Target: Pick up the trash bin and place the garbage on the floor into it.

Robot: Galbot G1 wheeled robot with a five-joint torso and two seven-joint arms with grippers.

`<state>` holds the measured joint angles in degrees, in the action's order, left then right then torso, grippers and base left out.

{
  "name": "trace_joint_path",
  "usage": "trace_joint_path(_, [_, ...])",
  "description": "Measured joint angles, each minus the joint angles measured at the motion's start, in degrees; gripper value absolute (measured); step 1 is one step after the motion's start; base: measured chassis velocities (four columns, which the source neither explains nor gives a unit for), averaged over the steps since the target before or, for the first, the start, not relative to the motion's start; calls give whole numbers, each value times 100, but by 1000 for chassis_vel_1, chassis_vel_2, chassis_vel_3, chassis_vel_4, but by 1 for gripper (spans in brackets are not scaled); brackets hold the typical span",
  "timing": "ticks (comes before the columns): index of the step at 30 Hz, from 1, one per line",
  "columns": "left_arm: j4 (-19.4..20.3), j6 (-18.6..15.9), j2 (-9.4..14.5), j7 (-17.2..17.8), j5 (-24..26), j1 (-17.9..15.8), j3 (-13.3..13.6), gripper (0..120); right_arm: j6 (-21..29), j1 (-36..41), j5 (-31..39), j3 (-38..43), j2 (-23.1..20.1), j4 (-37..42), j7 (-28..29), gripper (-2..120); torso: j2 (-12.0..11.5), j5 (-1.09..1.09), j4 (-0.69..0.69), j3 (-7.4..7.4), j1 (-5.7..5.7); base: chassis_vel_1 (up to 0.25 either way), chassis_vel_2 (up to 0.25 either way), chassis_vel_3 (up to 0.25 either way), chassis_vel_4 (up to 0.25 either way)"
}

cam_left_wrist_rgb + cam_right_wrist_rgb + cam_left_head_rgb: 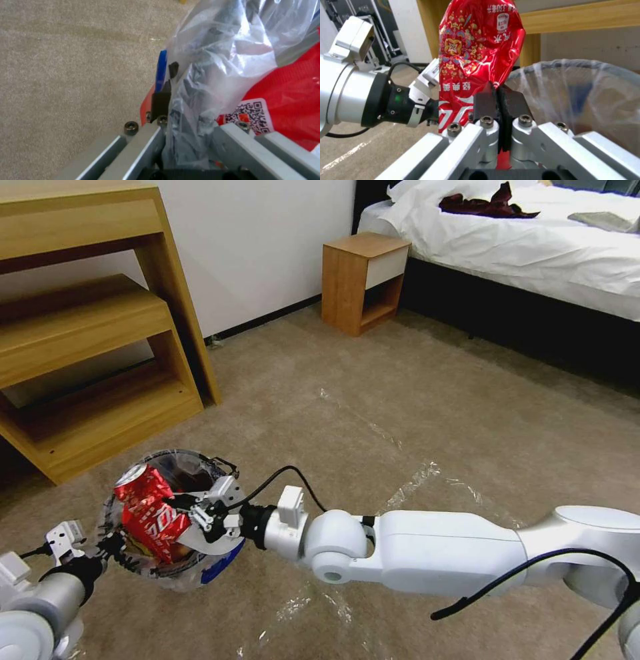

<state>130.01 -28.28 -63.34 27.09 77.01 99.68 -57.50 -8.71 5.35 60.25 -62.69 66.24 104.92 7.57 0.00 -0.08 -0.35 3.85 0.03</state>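
Note:
The trash bin (200, 570), dark and lined with a crinkly clear bag, is at the lower left of the head view with its mouth tilted up toward me. My left gripper (112, 545) is shut on its near rim; the left wrist view shows the bag-covered wall (196, 100) clamped between the fingers. My right gripper (195, 511) reaches across the bin's mouth, shut on a crushed red can (148, 508). In the right wrist view the black pads (486, 100) pinch the can's (476, 47) edge, beside the bin's rim (586, 72). The carpet floor (373, 400) lies around it.
A wooden shelf unit (87, 347) stands close behind the bin at the left. A small wooden nightstand (363, 280) and a bed (533, 247) are at the back right. Shiny tape strips (413, 483) cross the carpet.

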Motion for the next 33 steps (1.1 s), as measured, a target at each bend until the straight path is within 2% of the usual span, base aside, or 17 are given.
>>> trace_joint_path(12, [26,30,-27,-8,-11,15,-12,0,12,-7,-150,-92,222,-257,40,0,0,0,0,0,0,0,0,0,0])
trace_joint_path(33, [-33,62,-64,-50,-82,-1,21,0,-45,76,-446,-45,172,-533,75,0,0,1,0,0,0,0,0,0,0])
